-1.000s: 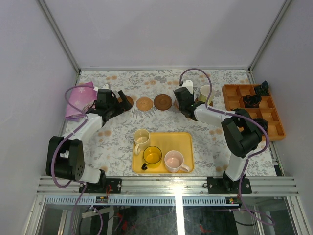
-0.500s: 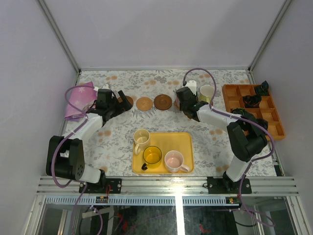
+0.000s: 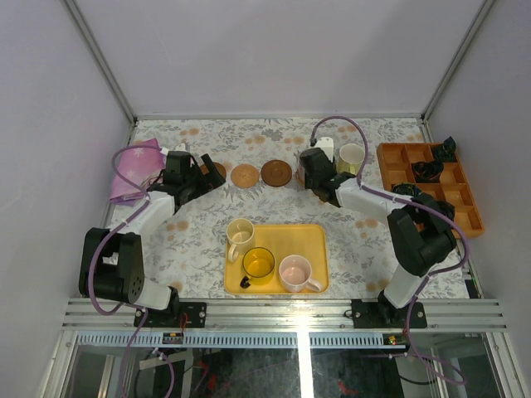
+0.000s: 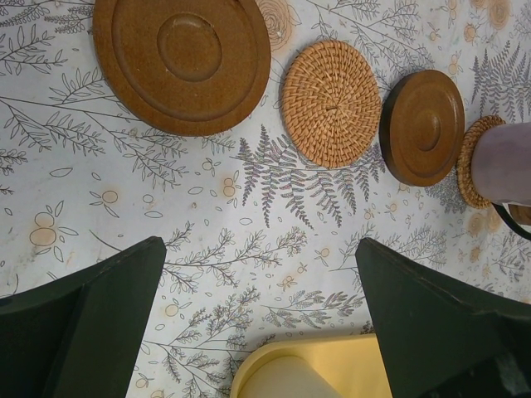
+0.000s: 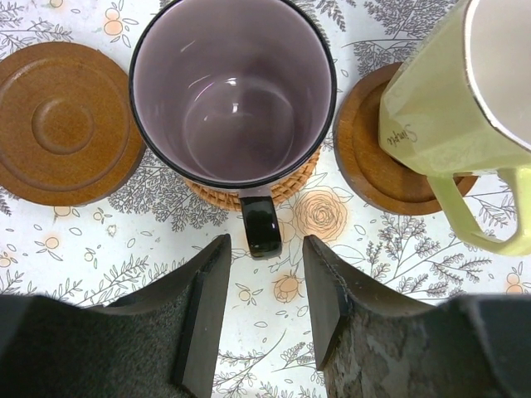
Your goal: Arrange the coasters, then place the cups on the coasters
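Observation:
In the right wrist view a grey-purple cup point(image 5: 232, 91) stands on a woven coaster point(image 5: 286, 189), its black handle point(image 5: 262, 228) pointing at my right gripper point(image 5: 265, 249). The jaws are open either side of the handle tip, not touching it. A pale green cup point(image 5: 448, 99) sits on a dark coaster point(image 5: 369, 170); another dark coaster point(image 5: 62, 124) lies bare on the left. My left gripper point(image 4: 259, 245) hangs wide open and empty over the cloth, near three bare coasters: brown point(image 4: 181, 62), woven point(image 4: 332, 104), dark point(image 4: 423, 124). Cream point(image 3: 240, 232), yellow point(image 3: 258, 264) and pink point(image 3: 296, 274) cups stand in the yellow tray point(image 3: 315, 236).
An orange compartment box point(image 3: 431, 195) with small black objects point(image 3: 430, 170) sits at the right edge. A pink cloth point(image 3: 133, 170) lies at the far left. Grey walls close in the table at the back and sides.
My right gripper has shifted slightly to the right by the purple cup and its jaws have opened a little. The left arm has not moved.

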{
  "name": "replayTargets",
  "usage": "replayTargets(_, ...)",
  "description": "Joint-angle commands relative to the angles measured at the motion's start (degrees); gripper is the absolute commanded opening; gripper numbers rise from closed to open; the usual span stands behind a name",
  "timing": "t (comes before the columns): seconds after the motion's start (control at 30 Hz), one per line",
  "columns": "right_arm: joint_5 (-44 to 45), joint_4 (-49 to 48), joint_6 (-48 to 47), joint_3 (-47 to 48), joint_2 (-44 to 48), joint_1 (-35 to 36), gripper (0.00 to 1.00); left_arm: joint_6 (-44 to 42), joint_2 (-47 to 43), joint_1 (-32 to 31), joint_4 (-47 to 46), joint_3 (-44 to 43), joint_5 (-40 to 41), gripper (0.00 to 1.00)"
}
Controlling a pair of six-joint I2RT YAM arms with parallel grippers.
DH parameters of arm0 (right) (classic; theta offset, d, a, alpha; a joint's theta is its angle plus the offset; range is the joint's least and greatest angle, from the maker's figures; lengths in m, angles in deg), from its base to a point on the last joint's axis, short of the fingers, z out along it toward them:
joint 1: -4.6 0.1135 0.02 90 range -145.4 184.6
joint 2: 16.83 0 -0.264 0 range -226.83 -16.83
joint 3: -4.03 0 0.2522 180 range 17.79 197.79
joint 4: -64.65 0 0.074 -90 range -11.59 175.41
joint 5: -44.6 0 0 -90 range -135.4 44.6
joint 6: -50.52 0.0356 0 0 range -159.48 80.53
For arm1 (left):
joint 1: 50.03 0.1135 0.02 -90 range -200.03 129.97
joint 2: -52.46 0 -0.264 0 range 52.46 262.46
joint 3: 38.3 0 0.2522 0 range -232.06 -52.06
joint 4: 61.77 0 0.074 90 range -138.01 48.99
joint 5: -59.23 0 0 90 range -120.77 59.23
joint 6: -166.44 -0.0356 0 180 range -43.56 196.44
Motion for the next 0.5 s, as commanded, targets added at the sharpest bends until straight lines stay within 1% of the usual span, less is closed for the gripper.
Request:
replayTargets(0.0, -2.5, -1.2, -1.0, 2.4, -1.1, -0.3, 0.48, 0.0, -0.1, -0.2, -0.3, -1.2, -0.3, 0.99)
replayTargets(0.47, -6.0, -1.5, -1.4, 2.4, -1.7, -0.3, 0.47, 0.1, 0.3, -0.2, -0.3, -1.5, -0.3, 0.99)
